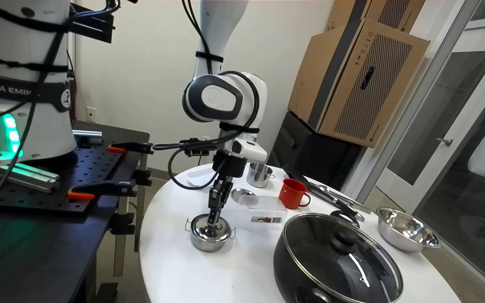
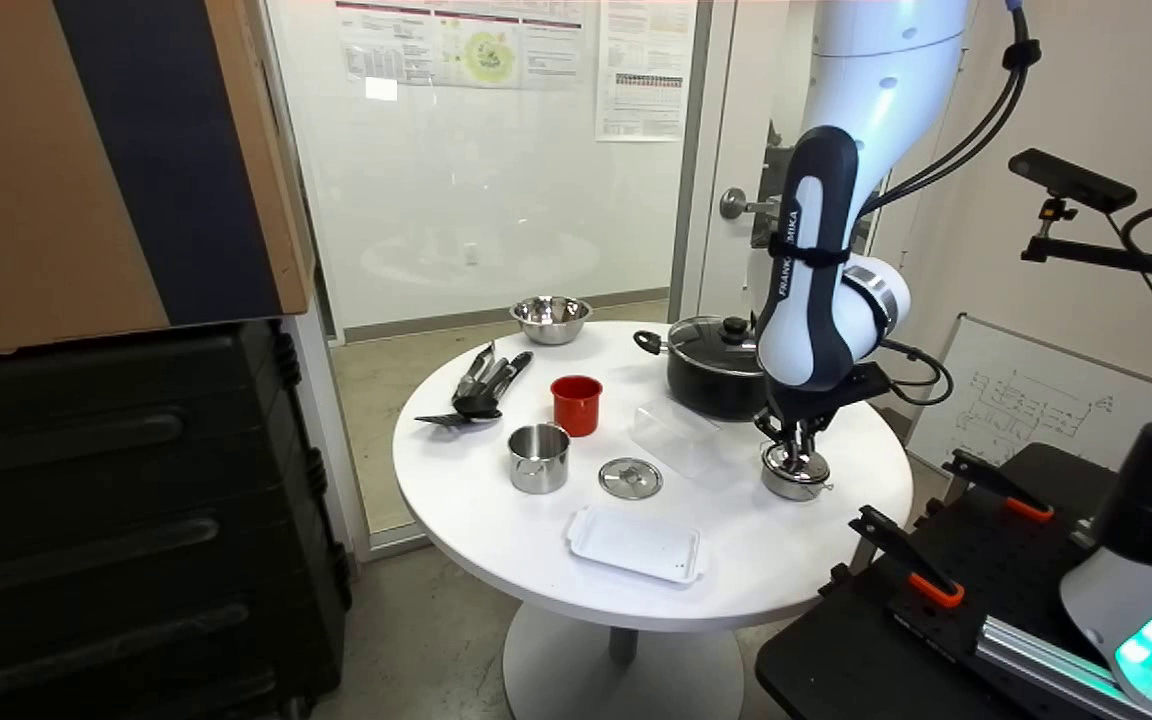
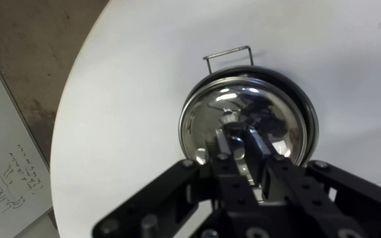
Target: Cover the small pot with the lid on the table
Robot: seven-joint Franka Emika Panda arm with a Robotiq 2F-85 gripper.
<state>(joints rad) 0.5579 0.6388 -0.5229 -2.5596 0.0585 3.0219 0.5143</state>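
Observation:
The small pot (image 1: 208,246) is a shiny steel pot with wire handles standing on the white table; it also shows in an exterior view (image 2: 792,490) and the wrist view (image 3: 313,115). The domed steel lid (image 1: 222,230) is over the pot's mouth, seen too in the wrist view (image 3: 198,120). There it sits off-centre, with a dark crescent of pot showing at the top and right. I cannot tell whether it rests fully on the rim. My gripper (image 3: 235,131) is shut on the lid's knob, pointing down (image 1: 212,226). A similar steel lid (image 2: 630,478) lies on the table.
A clear plastic box (image 1: 266,219) stands beside the pot. The big black pot (image 1: 284,261) with glass lid is close by. A red mug (image 2: 576,405), steel cup (image 2: 538,460), white tray (image 2: 636,543), utensils (image 2: 486,385) and steel bowl (image 2: 551,325) also stand around.

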